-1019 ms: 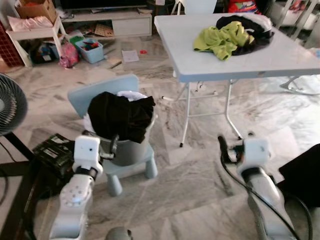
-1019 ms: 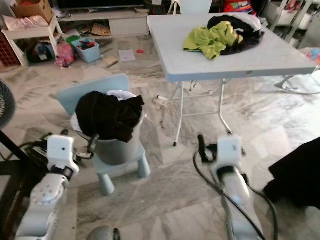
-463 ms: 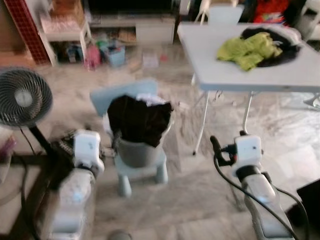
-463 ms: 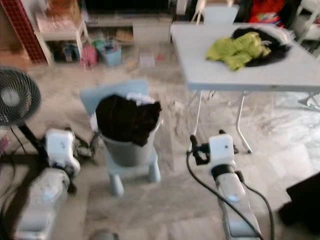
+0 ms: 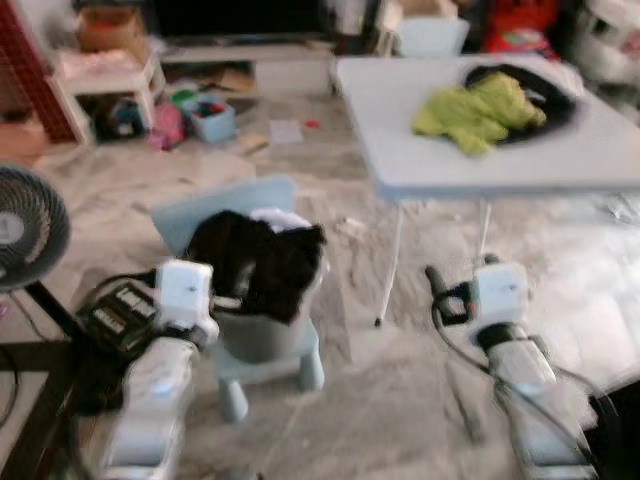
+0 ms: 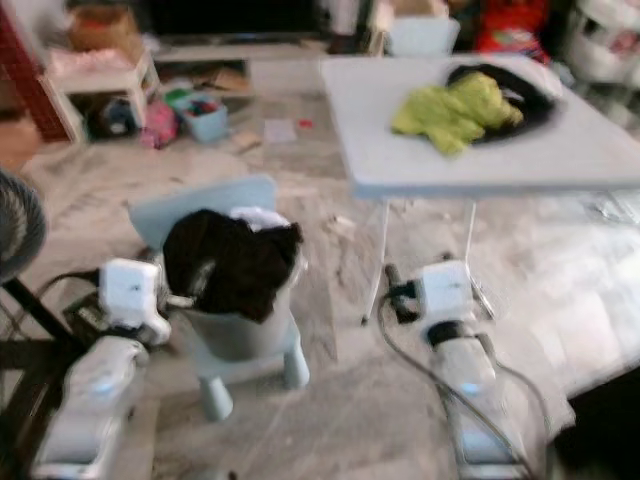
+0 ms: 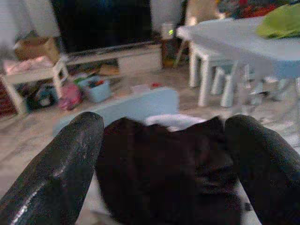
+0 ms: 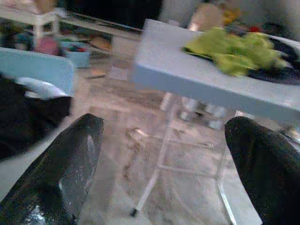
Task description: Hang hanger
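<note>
The picture is blurred, and I can make out no hanger. A black garment [image 5: 258, 262] spills over a grey bucket [image 5: 250, 335] that stands on a small light-blue chair [image 5: 215, 205]. My left gripper [image 7: 164, 124] is open just in front of that garment, fingers [image 7: 61, 173] wide apart with nothing between them. My right gripper [image 8: 163, 123] is also open and empty, held up at about table height in front of the white folding table [image 5: 440, 165]. On the table lie a yellow-green garment [image 5: 475, 110] and a black one [image 5: 530, 85].
A standing fan [image 5: 25, 225] and a black box with cables [image 5: 118, 315] sit at my left. Low shelves, a blue bin [image 5: 212, 118] and clutter line the back wall. A dark shape [image 6: 600, 440] lies at the lower right. Marble floor [image 5: 380, 400] is open between chair and table.
The whole picture has swung and blurred, so the camera has moved. Both arms keep about the same pose with their fingers apart; bucket, chair and table stay put.
</note>
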Tool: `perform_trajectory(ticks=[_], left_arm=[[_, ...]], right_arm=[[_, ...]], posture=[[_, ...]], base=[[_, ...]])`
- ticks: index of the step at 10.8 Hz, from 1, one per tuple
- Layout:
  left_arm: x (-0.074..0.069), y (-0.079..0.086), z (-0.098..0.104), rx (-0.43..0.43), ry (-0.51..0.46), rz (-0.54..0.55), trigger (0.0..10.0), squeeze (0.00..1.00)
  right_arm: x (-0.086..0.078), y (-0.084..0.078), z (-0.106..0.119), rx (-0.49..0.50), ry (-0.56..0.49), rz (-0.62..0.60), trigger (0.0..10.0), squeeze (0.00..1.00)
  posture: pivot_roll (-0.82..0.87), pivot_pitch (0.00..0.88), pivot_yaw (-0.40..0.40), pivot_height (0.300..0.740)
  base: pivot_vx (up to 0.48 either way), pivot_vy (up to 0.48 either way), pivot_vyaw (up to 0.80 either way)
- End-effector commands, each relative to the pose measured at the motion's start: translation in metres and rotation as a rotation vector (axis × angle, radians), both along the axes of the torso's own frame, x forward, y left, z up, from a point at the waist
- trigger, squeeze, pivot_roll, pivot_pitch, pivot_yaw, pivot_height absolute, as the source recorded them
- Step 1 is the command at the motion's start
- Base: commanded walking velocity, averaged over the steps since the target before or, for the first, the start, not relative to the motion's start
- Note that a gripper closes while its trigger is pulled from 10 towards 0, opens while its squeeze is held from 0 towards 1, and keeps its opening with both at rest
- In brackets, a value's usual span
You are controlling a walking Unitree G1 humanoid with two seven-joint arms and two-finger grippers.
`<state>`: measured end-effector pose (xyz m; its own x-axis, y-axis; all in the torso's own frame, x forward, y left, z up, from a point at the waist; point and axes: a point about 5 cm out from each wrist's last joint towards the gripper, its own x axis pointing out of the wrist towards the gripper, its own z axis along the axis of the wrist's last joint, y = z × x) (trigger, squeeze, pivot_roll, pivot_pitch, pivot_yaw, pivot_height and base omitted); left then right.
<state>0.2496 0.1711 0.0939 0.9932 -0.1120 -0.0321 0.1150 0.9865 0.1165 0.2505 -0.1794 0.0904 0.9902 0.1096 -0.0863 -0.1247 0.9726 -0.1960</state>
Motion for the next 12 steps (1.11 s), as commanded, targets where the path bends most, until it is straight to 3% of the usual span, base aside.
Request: perform_trajectory(ticks=[1,5,6,9,12], left_arm=[[0.002,-0.002,0.002,0.000,-0.007,0.001,10.0,0.00],[0.005,-0.004,0.003,-0.007,-0.015,0.019,10.0,0.00],[0.006,-0.004,0.003,-0.012,-0.016,0.026,10.0,0.00],[0.007,-0.006,0.001,-0.015,-0.011,0.028,10.0,0.00],[0.008,-0.007,0.000,-0.017,-0.002,0.029,10.0,0.00]], right_arm=[[0.003,-0.003,0.007,-0.016,-0.026,-0.007,10.0,0.00],[0.012,0.006,0.013,-0.047,-0.058,0.033,10.0,0.00],[0.013,0.008,0.013,-0.088,-0.059,0.056,10.0,0.00],[0.014,0.008,0.013,-0.075,-0.063,0.052,10.0,0.00],[0.015,0.009,0.012,-0.072,-0.063,0.045,10.0,0.00]], posture=[[-0.01,0.000,-0.059,0.740],[-0.01,0.000,-0.068,0.740],[-0.01,0.000,-0.073,0.740],[-0.02,0.000,-0.076,0.740],[-0.02,0.000,-0.073,0.740]], base=[[0.315,0.000,0.00],[0.331,0.000,0.00],[0.356,0.000,0.80],[0.326,0.000,0.70],[0.361,0.000,0.00]])
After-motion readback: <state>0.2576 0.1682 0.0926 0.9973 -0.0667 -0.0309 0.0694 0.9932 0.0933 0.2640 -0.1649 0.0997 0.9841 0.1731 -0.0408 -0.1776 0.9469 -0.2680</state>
